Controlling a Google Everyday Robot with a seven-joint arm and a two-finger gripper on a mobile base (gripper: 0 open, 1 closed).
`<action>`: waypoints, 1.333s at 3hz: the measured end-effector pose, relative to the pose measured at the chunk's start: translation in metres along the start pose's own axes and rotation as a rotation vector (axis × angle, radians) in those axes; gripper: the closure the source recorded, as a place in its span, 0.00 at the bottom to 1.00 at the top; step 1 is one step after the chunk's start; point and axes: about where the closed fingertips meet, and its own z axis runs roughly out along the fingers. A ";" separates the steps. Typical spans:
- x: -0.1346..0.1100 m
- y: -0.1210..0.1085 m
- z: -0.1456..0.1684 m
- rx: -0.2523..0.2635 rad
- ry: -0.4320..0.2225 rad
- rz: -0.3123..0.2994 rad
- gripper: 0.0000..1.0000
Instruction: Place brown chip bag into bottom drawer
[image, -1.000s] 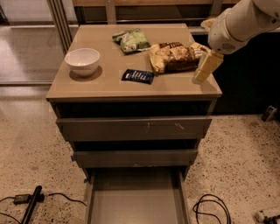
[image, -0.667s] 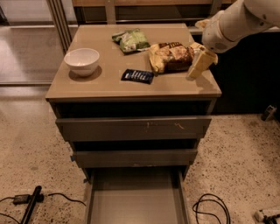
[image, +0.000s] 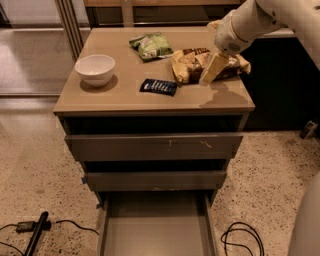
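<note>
The brown chip bag lies on the right half of the cabinet top, dark brown in the middle with pale yellow ends. My gripper comes in from the upper right on a white arm and hangs over the bag's middle, covering part of it. Whether it touches the bag does not show. The bottom drawer is pulled out at the cabinet's foot and shows a plain grey floor with nothing in it. The two drawers above it are pushed in.
A white bowl stands at the left of the cabinet top. A green bag lies at the back middle and a small dark blue packet in front of it. Cables and a black tool lie on the floor.
My gripper has moved left from the top's right edge to over the middle of the brown chip bag. The bag, bowl and drawers have not moved.
</note>
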 end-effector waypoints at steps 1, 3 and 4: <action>-0.001 -0.020 0.021 -0.009 0.022 -0.001 0.00; 0.042 -0.042 0.059 -0.034 0.106 0.062 0.00; 0.042 -0.042 0.059 -0.034 0.106 0.062 0.00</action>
